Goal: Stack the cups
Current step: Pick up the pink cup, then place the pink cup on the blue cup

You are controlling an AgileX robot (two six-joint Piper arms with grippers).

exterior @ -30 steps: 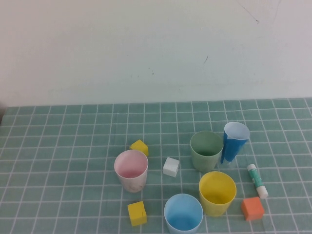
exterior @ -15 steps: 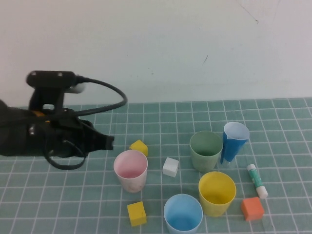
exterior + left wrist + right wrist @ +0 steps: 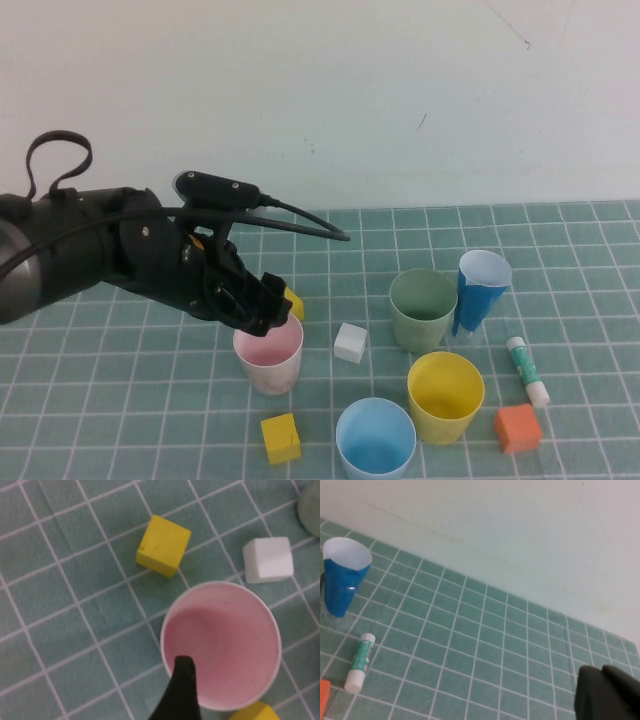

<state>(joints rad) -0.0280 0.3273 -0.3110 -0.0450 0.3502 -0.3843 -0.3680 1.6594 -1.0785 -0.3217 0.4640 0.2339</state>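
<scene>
A dark-blue cup [image 3: 342, 577] with a white inside is standing upright on the green gridded table [image 3: 470, 645], its rim a little bent and its mouth wider than its base. Near it a glue stick [image 3: 360, 662] with a white body and a green band is lying flat on the tiles, apart from the cup. Just beside the stick's white end, a sliver of something orange [image 3: 322, 700] is showing at the picture's edge. A pale wall [image 3: 510, 535] is rising behind the table. The right gripper [image 3: 607, 695] is showing as a dark shape in one corner, hanging over bare tiles well apart from the cup and stick, jaws closed.
</scene>
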